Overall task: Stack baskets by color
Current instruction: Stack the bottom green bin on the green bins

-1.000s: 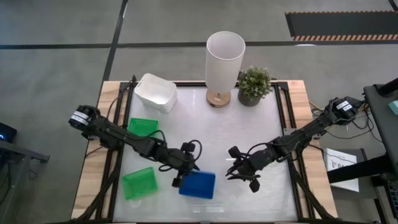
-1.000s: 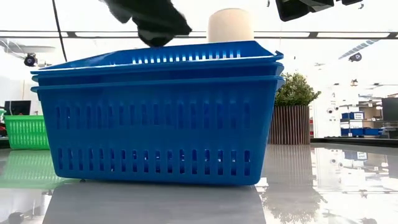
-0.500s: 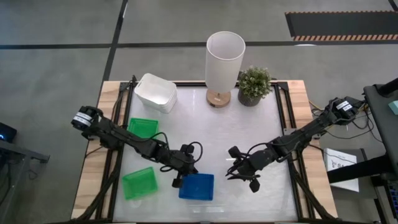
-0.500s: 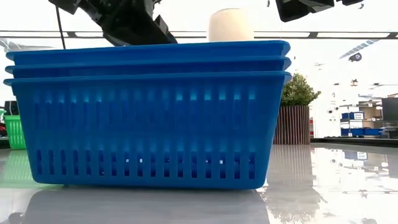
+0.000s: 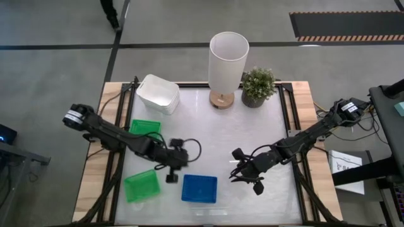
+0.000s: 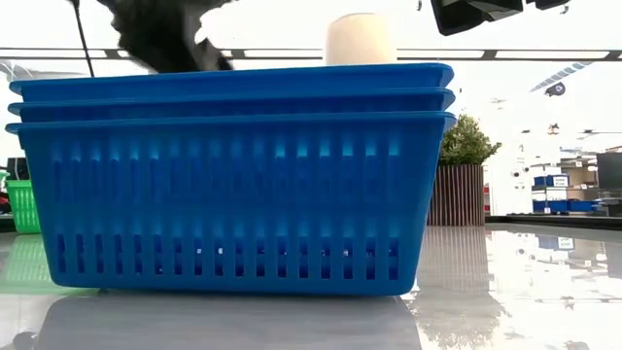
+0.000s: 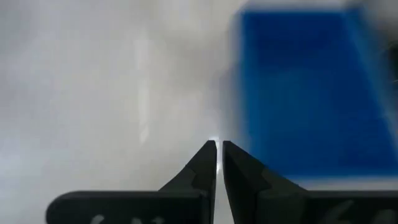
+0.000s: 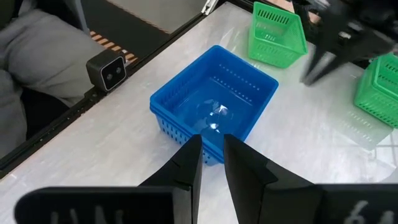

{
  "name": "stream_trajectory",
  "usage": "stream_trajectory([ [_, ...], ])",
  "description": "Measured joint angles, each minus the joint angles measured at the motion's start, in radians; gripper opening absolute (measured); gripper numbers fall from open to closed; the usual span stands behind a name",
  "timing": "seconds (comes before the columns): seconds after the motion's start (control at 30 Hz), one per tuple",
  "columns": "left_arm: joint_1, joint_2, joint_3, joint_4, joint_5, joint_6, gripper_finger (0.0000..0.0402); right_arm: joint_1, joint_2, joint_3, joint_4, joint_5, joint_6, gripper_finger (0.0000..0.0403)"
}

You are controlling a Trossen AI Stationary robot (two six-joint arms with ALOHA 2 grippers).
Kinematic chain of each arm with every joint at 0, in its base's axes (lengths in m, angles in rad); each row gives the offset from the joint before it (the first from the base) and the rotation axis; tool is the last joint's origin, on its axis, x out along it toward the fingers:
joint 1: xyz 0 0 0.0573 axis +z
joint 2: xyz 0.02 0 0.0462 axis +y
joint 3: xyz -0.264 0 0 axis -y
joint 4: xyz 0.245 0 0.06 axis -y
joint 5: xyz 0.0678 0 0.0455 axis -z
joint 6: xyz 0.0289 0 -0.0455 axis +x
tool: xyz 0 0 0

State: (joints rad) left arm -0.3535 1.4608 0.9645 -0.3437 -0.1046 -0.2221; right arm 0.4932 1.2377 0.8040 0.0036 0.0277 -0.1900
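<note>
A stack of three nested blue baskets (image 5: 199, 188) (image 6: 233, 175) stands on its bottom near the table's front edge, with no gripper on it. My left gripper (image 5: 172, 178) (image 7: 217, 147) hangs shut just left of the stack, holding nothing. My right gripper (image 5: 249, 178) (image 8: 211, 142) hovers to the stack's right, its fingers a narrow gap apart and empty. One green basket (image 5: 141, 185) sits left of the blue stack. Another green basket (image 5: 145, 128) lies farther back. White baskets (image 5: 158, 93) stand at the far left.
A tall white cylinder lamp (image 5: 228, 63) and a potted plant (image 5: 257, 86) stand at the table's far edge. The glossy tabletop (image 5: 233, 135) between the arms is bare. A small camera (image 8: 107, 70) sits at the table's near edge.
The blue stack stood skewed with its top basket tilted; it now sits square and level. My left gripper has drawn back from the stack's left edge toward the table's left edge and tipped further down. My right arm has kept still.
</note>
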Motion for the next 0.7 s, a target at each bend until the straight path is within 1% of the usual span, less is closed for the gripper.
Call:
stream_trajectory([
  [0.07,0.005,-0.04,-0.006,-0.165,-0.098,-0.096,0.0011,0.0,0.0,0.0,-0.001,0.0,0.0,0.0057],
  [0.17,0.018,-0.091,-0.007,-0.442,-0.223,-0.309,0.0011,0.0,0.0,0.0,0.0,0.0,0.0,0.0057],
  [0.2,0.022,-0.108,-0.008,-0.534,-0.248,-0.389,0.0011,0.0,0.0,0.0,0.0,0.0,0.0,0.0057],
  [0.27,0.027,-0.136,-0.01,-0.681,-0.251,-0.539,0.0011,0.0,0.0,0.0,0.001,0.0,0.0,0.0057],
  [0.3,0.026,-0.15,-0.014,-0.72,-0.231,-0.586,0.0011,0.0,0.0,0.0,0.001,0.0,0.0,0.0057],
  [0.33,0.026,-0.165,-0.018,-0.736,-0.187,-0.611,0.0011,0.0,0.0,0.0,0.001,0.0,0.0,0.0057],
  [0.43,0.004,-0.2,-0.021,-0.698,-0.024,-0.635,0.0011,0.0,0.0,0.0,0.0,0.0,0.0,0.0057],
  [0.53,-0.034,-0.207,-0.014,-0.676,0.149,-0.694,0.0011,0.0,0.0,0.0,0.001,0.0,0.0,0.0057],
  [0.57,-0.054,-0.207,-0.013,-0.67,0.188,-0.712,0.0011,0.0,0.0,0.0,0.0,0.0,0.0,0.0057],
  [0.63,-0.1,-0.202,-0.015,-0.667,0.227,-0.715,0.0011,0.0,0.0,0.0,0.0,0.0,0.0,0.0057],
  [0.7,-0.152,-0.194,-0.022,-0.663,0.228,-0.716,0.0011,0.0,0.0,-0.003,0.0,0.0,0.0,0.0057],
])
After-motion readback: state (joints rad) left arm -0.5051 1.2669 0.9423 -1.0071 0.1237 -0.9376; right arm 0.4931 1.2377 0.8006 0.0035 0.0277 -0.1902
